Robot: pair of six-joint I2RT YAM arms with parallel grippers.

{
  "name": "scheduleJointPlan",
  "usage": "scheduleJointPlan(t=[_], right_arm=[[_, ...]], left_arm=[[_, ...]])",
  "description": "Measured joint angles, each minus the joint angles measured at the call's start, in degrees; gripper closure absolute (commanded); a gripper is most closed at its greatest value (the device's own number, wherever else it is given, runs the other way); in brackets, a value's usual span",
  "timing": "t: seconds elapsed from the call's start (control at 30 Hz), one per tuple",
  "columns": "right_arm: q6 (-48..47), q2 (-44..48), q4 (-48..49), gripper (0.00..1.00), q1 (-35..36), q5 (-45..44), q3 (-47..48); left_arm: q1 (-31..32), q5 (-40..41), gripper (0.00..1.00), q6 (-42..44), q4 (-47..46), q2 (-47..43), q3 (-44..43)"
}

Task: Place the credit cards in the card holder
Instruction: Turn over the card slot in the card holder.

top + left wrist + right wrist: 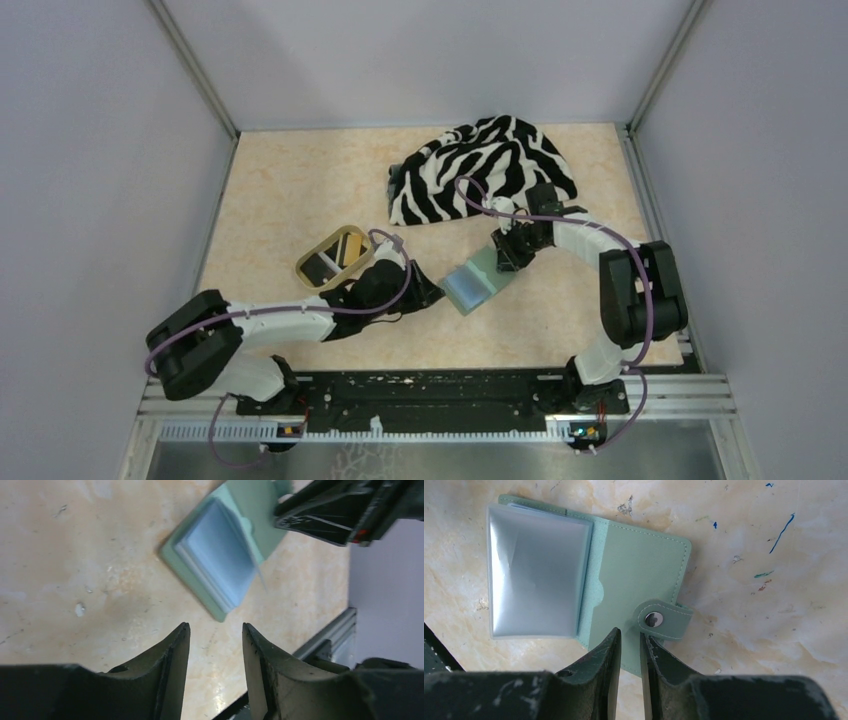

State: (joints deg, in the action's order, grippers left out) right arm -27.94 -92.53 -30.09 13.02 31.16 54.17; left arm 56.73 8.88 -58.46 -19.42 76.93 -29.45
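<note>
Left gripper [215, 626]: stands with a moderate gap between its two dark fingers [167, 670]. Clamps nothing; shows only bare table through the gap. Points toward the near corner of the card holder [220, 555], close to it but apart from it. Lies low and stretched out in the overhead view, between the tray and the holder.

Right gripper [630, 631]: shows only a narrow slit between the fingers. Stands over the near edge of the holder's green cover, just beside the snap tab [659, 620]. Shows green through the slit, then table below it. Cannot tell whether it nips the cover's edge or merely presses on it.

Card holder: lies open and flat on the table [280, 190], near the middle, between the two grippers, at a slant to the table's edges. Shows the sage-green cover on the right gripper's side and a stack of clear sleeves [536, 575], pale blue-grey, on the other half.

Credit cards [338, 255]: sit in the tan oval tray [303, 271], left of the holder and apart from it, just beyond the left arm's wrist. Show yellow-orange and dark with pale stripes, as far as the overhead view lets on.

Zebra-striped cloth [490, 165]: lies bunched at the far side of the table, behind the right gripper and apart from the tray.
</note>
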Motion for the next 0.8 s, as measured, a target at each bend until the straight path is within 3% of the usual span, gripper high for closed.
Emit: scheduleJointPlan(t=[0.17,0.57,0.8], right_arm=[[0.0,0.0,0.0,0.79,0.0,-0.2,0.0],[-0.1,-0.3,-0.4,0.79,0.4,-0.3,0.3],[-0.2,-0.3,-0.6,0.79,0.5,-0.3,0.3]], left_arm=[[0.1,1.7,0.52,-1.3,5.4,6.8,-4.4],[0.2,1.9,0.49,-1.4,6.4,16.8,-12.9],[0.2,1.9,0.58,-1.4,6.3,20.1,-16.1]])
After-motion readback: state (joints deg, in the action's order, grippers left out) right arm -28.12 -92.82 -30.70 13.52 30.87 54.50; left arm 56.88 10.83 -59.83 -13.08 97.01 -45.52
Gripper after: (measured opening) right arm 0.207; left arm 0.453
